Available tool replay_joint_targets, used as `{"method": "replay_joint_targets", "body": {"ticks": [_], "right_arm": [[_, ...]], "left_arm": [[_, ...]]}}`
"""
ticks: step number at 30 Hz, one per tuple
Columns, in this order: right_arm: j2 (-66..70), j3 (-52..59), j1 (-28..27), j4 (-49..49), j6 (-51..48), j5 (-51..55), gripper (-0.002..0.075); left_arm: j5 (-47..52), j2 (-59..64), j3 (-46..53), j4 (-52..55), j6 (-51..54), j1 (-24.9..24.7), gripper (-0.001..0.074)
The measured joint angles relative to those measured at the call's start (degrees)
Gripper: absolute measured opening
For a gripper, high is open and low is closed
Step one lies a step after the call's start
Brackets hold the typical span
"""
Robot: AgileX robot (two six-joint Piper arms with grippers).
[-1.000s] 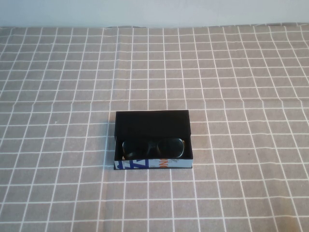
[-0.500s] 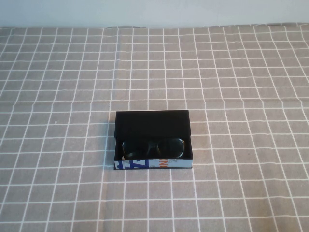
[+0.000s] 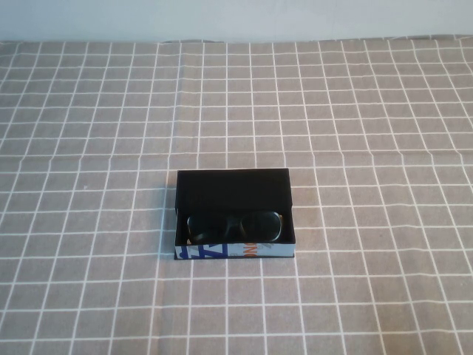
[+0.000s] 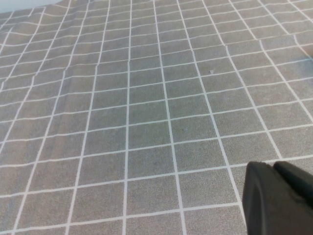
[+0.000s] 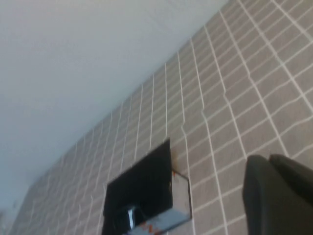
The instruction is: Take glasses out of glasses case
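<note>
The glasses case [image 3: 233, 191] is an open, shallow black box with a white front edge printed in blue and orange, lying in the middle of the table. The black glasses [image 3: 235, 226] lie inside it against the front wall, lenses showing. Neither gripper shows in the high view. My left gripper [image 4: 274, 169] is shut and empty above bare cloth, with no case in its view. My right gripper [image 5: 270, 159] is shut and empty, well away from the case [image 5: 144, 181]. The glasses [image 5: 128, 215] show as a dark shape at the case's near end.
A grey tablecloth with a white grid [image 3: 369, 111] covers the whole table. The table's far edge meets a pale wall [image 3: 236, 18] at the back.
</note>
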Motion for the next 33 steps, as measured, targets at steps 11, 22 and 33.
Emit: {"method": "replay_joint_targets", "body": {"ticks": [11, 22, 33], "right_arm": [[32.82, -23.98, 0.0, -16.26, -2.4, 23.51, -0.0018], [66.73, -53.24, 5.72, -22.14, -14.37, 33.25, -0.0018], [91.38, -77.55, 26.58, -35.11, -19.27, 37.11, -0.0018]], "left_arm": [[0.0, 0.0, 0.0, 0.0, 0.0, 0.0, -0.0004], [0.0, 0.0, 0.0, 0.0, 0.0, 0.0, -0.0004], [0.0, 0.0, 0.0, 0.0, 0.0, 0.0, -0.0004]]}}
